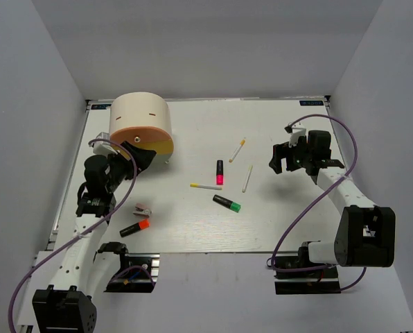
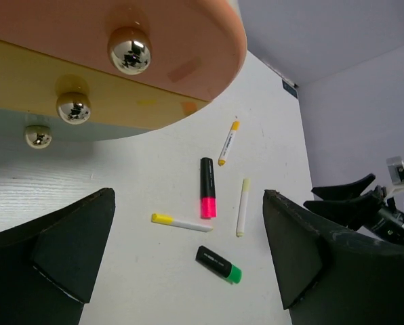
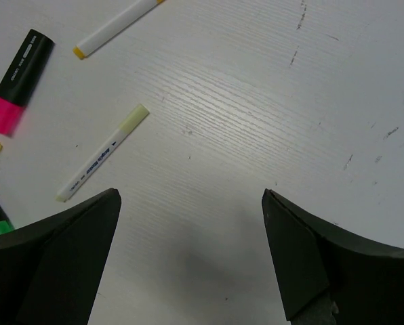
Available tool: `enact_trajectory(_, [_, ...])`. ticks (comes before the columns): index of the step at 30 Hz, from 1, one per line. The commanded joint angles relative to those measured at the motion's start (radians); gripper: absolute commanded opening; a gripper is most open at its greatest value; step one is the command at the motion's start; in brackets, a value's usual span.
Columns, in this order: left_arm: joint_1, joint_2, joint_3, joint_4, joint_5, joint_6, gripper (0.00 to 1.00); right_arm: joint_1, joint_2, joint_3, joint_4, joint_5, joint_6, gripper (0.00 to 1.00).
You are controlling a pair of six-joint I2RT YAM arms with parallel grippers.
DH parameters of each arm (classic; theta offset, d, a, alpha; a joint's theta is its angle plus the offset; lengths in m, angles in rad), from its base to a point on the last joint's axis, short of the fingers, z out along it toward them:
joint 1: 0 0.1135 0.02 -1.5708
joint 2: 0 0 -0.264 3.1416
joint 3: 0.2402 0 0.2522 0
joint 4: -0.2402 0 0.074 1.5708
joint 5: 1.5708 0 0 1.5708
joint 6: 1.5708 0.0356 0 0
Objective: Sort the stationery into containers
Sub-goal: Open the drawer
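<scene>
The cream half-cylinder box (image 1: 141, 114) stands at the far left, its orange drawer (image 2: 188, 47) and yellow drawer (image 2: 26, 74) shut, knobs (image 2: 129, 53) facing my left gripper (image 1: 141, 158). That gripper (image 2: 188, 196) is open and empty just in front of them. On the table's middle lie a pink-ended marker (image 1: 220, 172), a green-ended marker (image 1: 226, 203) and three white-and-yellow pens (image 1: 237, 150) (image 1: 247, 178) (image 1: 205, 186). An orange-ended marker (image 1: 134, 228) and the grey-and-pink sharpener (image 1: 143, 209) lie near the left arm. My right gripper (image 1: 284, 158) (image 3: 190, 203) is open, empty, above bare table right of one pen (image 3: 104, 161).
Grey walls close in the white table (image 1: 192, 236) on the left, back and right. The right arm's purple cable (image 1: 345, 139) loops over the table's right side. The right gripper also shows in the left wrist view (image 2: 365, 200).
</scene>
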Motion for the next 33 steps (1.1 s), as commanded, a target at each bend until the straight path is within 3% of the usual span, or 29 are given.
enact_trajectory(1, [0.000, -0.040, 0.035, -0.013, -0.071, -0.035, 1.00, 0.000, -0.009, 0.016, -0.017, -0.046, -0.030, 0.90])
enact_trajectory(7, [0.000, -0.128, 0.023, -0.045, -0.255, -0.071, 1.00, -0.004, 0.001, 0.042, -0.124, -0.159, -0.186, 0.90])
enact_trajectory(9, [0.000, -0.128, 0.003, -0.045, -0.278, -0.094, 1.00, -0.004, 0.017, 0.076, -0.203, -0.267, -0.335, 0.90])
enact_trajectory(13, [0.000, -0.139, -0.032, -0.013, -0.298, -0.117, 0.96, -0.004, 0.068, 0.128, -0.256, -0.295, -0.334, 0.90])
enact_trajectory(17, [0.000, -0.114, -0.032, 0.027, -0.315, -0.140, 0.77, -0.005, 0.109, 0.152, -0.283, -0.295, -0.360, 0.90])
enact_trajectory(21, [0.000, -0.045, 0.006, 0.038, -0.315, -0.161, 0.49, -0.005, 0.125, 0.165, -0.299, -0.318, -0.363, 0.90])
enact_trajectory(24, [0.009, -0.021, 0.006, 0.088, -0.294, -0.181, 0.47, -0.004, 0.113, 0.156, -0.285, -0.365, -0.369, 0.69])
enact_trajectory(25, [0.009, -0.011, -0.003, 0.099, -0.294, -0.190, 0.47, -0.004, 0.108, 0.149, -0.284, -0.373, -0.372, 0.56])
enact_trajectory(26, [0.009, -0.011, -0.003, 0.110, -0.294, -0.213, 0.49, -0.004, 0.108, 0.145, -0.265, -0.380, -0.371, 0.28])
enact_trajectory(27, [0.009, -0.011, -0.028, 0.134, -0.306, -0.226, 0.52, -0.004, 0.105, 0.142, -0.259, -0.394, -0.369, 0.24])
enact_trajectory(28, [0.009, -0.011, -0.040, 0.151, -0.306, -0.235, 0.62, -0.004, 0.100, 0.139, -0.250, -0.403, -0.366, 0.24])
enact_trajectory(30, [0.009, -0.002, -0.058, 0.206, -0.306, -0.256, 0.63, -0.004, 0.090, 0.126, -0.233, -0.410, -0.369, 0.36])
enact_trajectory(33, [0.009, 0.007, -0.072, 0.251, -0.295, -0.278, 0.64, -0.004, 0.076, 0.108, -0.204, -0.408, -0.374, 0.44])
